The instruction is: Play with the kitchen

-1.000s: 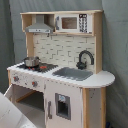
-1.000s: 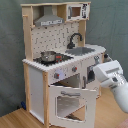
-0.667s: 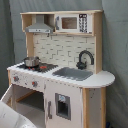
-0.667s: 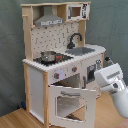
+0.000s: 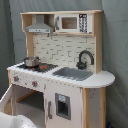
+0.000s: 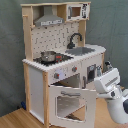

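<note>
The kitchen (image 5: pixel 60 75) is a tall toy of pale wood and white panels, seen in both exterior views. It has a grey hood (image 5: pixel 39 25), a black faucet (image 5: pixel 85 59), a sink (image 5: pixel 75 73) and a stovetop (image 5: pixel 37 67) with a metal pot (image 5: pixel 31 61) on it. In the second exterior view the kitchen (image 6: pixel 60 60) has its windowed oven door (image 6: pixel 70 102) hanging open and tilted forward. My gripper (image 6: pixel 99 82) is at the door's upper right corner, by the cabinet front. In the first exterior view only a white part of my arm (image 5: pixel 15 120) shows at the bottom left.
A microwave (image 5: pixel 70 22) sits in the top shelf next to the hood. A grey curtain (image 6: pixel 10 60) hangs behind the kitchen. The wooden floor (image 6: pixel 15 120) shows in front. A narrow cabinet door with a handle (image 5: pixel 49 109) is right of the oven.
My arm has shifted slightly down and to the second exterior view's right. It has sunk lower in the first exterior view. The oven door stays open.
</note>
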### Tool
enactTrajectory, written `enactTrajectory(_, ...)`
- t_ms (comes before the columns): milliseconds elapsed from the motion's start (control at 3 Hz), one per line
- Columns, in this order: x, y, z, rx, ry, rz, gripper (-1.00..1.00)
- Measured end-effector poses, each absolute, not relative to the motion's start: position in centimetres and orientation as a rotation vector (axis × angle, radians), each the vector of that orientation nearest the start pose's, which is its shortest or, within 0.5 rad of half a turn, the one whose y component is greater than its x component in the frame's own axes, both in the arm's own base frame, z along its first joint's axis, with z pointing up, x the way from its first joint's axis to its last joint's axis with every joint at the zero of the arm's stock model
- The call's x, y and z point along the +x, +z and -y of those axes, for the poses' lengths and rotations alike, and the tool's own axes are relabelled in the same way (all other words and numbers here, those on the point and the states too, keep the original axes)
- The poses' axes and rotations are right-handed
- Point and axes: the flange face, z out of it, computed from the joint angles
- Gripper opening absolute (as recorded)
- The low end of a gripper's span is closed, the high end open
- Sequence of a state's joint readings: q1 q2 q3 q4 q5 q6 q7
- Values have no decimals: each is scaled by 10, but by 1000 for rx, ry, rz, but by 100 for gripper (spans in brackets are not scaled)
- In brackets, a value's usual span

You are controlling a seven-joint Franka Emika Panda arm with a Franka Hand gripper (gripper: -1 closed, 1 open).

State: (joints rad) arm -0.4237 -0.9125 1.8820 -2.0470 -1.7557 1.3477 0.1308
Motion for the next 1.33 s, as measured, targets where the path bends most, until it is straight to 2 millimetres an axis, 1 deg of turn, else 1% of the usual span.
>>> enactTrajectory(333, 50, 420, -578, 137, 940, -325, 100)
enactTrajectory(667, 68, 421, -583, 157, 997, -398, 100)
enactTrajectory(1000, 85, 418, -585, 185, 1050, -469, 100)
enactTrajectory(1333, 95, 412, -589, 217, 1122, -539, 100)
